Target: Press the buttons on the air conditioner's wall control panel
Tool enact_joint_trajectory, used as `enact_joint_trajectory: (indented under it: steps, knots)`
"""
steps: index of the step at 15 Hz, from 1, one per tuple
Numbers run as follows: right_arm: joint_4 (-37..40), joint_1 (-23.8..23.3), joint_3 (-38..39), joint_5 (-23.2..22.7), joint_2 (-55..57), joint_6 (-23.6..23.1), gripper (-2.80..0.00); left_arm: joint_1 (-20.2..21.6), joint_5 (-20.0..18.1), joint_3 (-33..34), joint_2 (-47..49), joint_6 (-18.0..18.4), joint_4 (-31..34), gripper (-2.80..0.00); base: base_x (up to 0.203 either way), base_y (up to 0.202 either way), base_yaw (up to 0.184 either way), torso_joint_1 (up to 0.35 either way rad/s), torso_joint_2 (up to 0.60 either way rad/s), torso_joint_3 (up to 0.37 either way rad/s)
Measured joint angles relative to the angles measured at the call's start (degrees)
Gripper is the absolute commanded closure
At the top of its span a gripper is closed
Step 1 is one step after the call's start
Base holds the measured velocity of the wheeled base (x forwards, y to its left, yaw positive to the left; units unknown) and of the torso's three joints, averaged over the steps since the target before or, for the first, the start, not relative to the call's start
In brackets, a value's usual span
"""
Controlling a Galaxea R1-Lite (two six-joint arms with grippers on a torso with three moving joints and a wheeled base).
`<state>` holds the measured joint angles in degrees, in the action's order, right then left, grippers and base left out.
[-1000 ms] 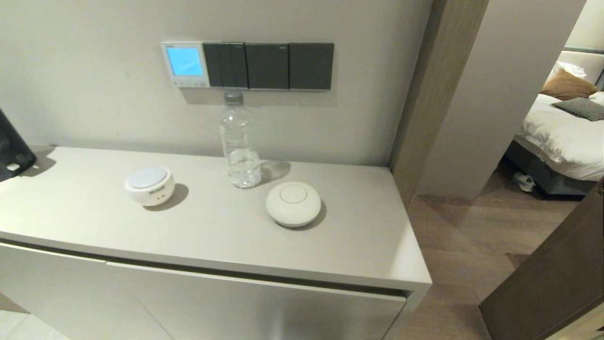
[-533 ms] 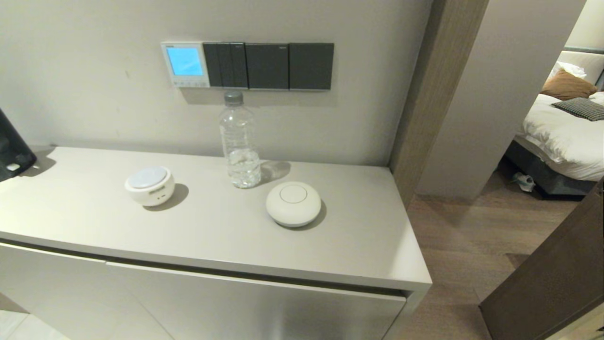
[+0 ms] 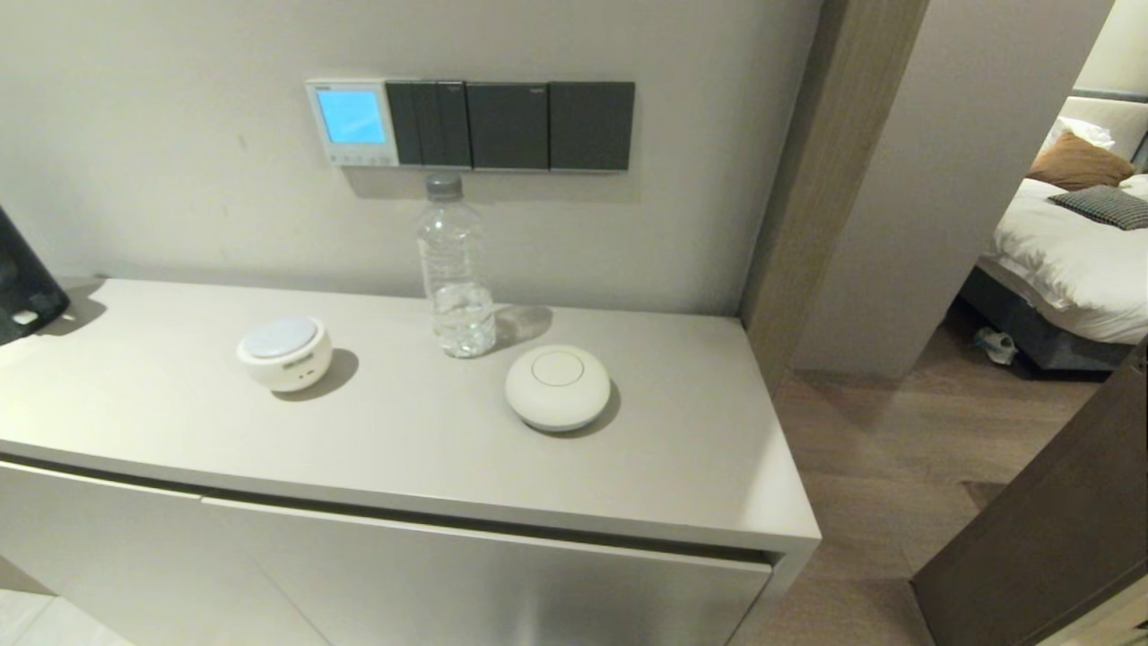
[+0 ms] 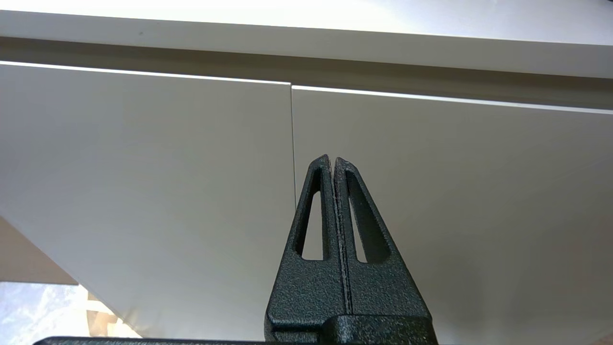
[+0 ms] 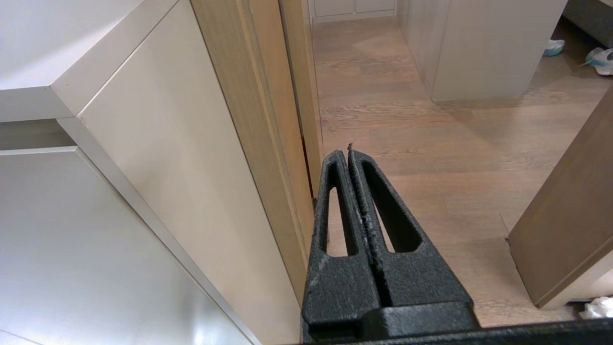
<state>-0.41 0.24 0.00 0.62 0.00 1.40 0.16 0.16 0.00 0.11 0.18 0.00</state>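
The air conditioner's wall control panel [image 3: 352, 122] is a small white-framed square on the wall above the cabinet, its screen glowing light blue. The buttons [image 3: 357, 158] form a row of tiny pale keys along its bottom edge. Neither gripper shows in the head view. My left gripper [image 4: 332, 159] is shut and empty, low in front of the cabinet doors [image 4: 143, 167]. My right gripper [image 5: 346, 152] is shut and empty, low beside the cabinet's right end, over the wooden floor [image 5: 431, 143].
Three dark grey switch plates [image 3: 509, 126] sit right of the panel. On the cabinet top [image 3: 404, 440] stand a clear water bottle [image 3: 454, 269] just below the first switch plate, a white round device [image 3: 284, 352] and a white dome [image 3: 557, 387]. A black object [image 3: 22, 278] is at far left.
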Motion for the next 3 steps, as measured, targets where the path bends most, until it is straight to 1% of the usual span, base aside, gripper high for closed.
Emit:
enact_joint_trajectory:
  steps: [3]
  knots:
    - [0.0,0.0,0.0,0.0,0.0,0.0,0.0,0.0,0.0,0.0,0.0,0.0,0.0,0.0,0.0,0.0,0.0,0.0,0.0,0.0]
